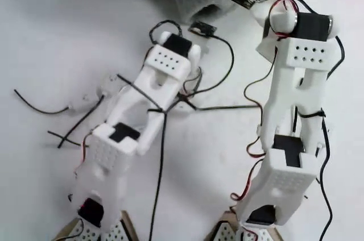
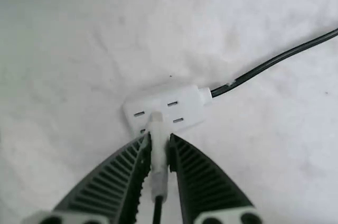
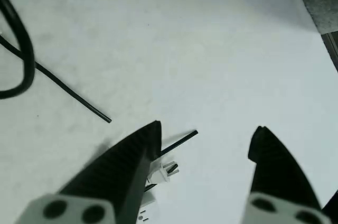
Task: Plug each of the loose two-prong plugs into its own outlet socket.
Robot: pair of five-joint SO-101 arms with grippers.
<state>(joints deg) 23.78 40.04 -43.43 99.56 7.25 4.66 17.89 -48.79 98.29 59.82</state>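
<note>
On the white bench [image 2: 63, 34] a white slotted plastic outlet block [image 2: 174, 105] is lying flat, and the left gripper [image 2: 158, 140] is pinching a small white two-prong plug [image 2: 156, 126] nose-first at its sockets, while the right gripper [image 3: 206, 129] is gaping wide, away from it.

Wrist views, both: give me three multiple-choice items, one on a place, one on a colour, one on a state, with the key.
1. The white plug in the left gripper has its tip:
A) at the outlet block
B) on grey cloth
C) on the other arm

2. The cord leaving the outlet block is:
A) red
B) black
C) white

3. The right gripper is:
A) shut on a plug
B) shut on a cord
C) open

Key: 1 A, the plug's tip meets the block's slotted face. 2 B, a black cord runs off from the block's end. 3 C, its jaws stand wide apart, holding nothing.
</note>
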